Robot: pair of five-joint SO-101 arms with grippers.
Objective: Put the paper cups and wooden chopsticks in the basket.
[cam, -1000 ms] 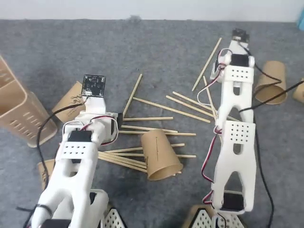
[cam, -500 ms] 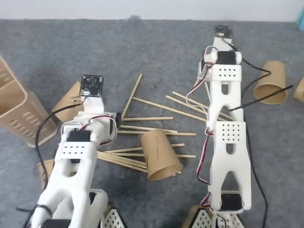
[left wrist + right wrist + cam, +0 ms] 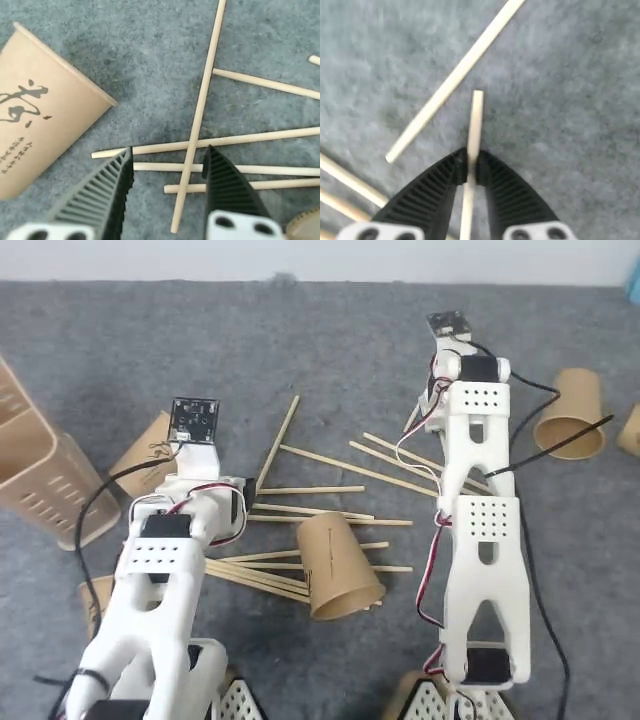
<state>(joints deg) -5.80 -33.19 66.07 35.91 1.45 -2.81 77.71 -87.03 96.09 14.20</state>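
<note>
Grey felt-like covering tops the counter (image 3: 330, 350), where wooden chopsticks (image 3: 330, 490) lie scattered between two robot arms and several paper cups rest on their sides. One cup (image 3: 338, 565) sits in the middle on the chopstick pile and another (image 3: 572, 422) lies beyond the right arm (image 3: 480, 510). The basket (image 3: 40, 480), a slotted tan container, stands at the far left edge, well apart from most of the sticks.

The right end effector (image 3: 471, 162) is pinched narrow around a single chopstick (image 3: 475, 117), gripping it near one end, with the short remainder pointing forward past the fingertips. A second stick (image 3: 455, 77) lies loose on the grey surface just beside it. The left end effector (image 3: 170, 155) hangs partly open and holding nothing above a crossing of sticks, one long chopstick (image 3: 200, 110) running between its fingers. A printed cup (image 3: 40, 115) lies on its side near it.

The step in hand appears to be the pickup of one chopstick by the right arm, with the grasp made and delivery not yet done. The next move likely calls for lifting the stick clear of its neighbours, then carrying it across to the basket on the opposite side. That is a long reach, and the off-centre grip could let the stick swing or slip.
</note>
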